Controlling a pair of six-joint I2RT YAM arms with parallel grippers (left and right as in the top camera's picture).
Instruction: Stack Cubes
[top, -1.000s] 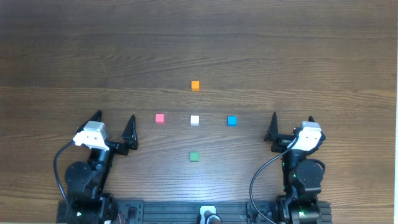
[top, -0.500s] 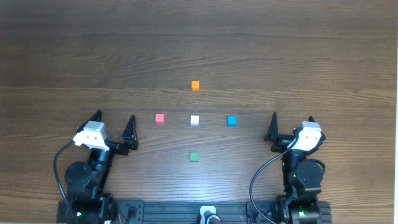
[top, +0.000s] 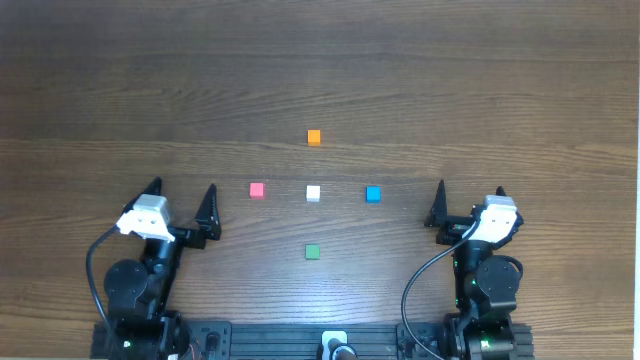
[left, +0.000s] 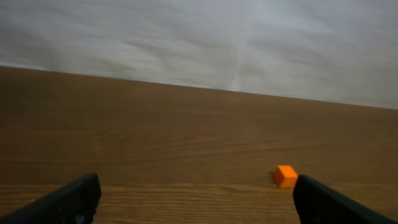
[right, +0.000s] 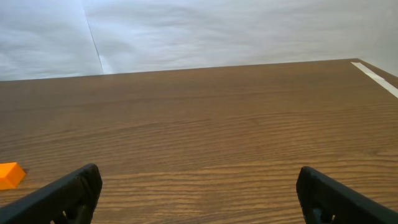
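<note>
Five small cubes (top: 313, 193), orange (top: 314, 137), pink (top: 257, 189), white (top: 313, 193), blue (top: 373, 193), green (top: 312, 253)

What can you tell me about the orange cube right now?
The orange cube is a small, plain, matte block with crisp edges, sitting flat on the wooden table. It lies farthest from the arm bases, straight beyond the white cube and clearly apart from it. Nothing touches it or rests on it. The left wrist view shows it turned slightly, corner forward.

Brown wood-grain table (top: 320, 60), white backdrop (right: 217, 31) beyond its far edge, pale strip (right: 376, 76) near one corner
</note>
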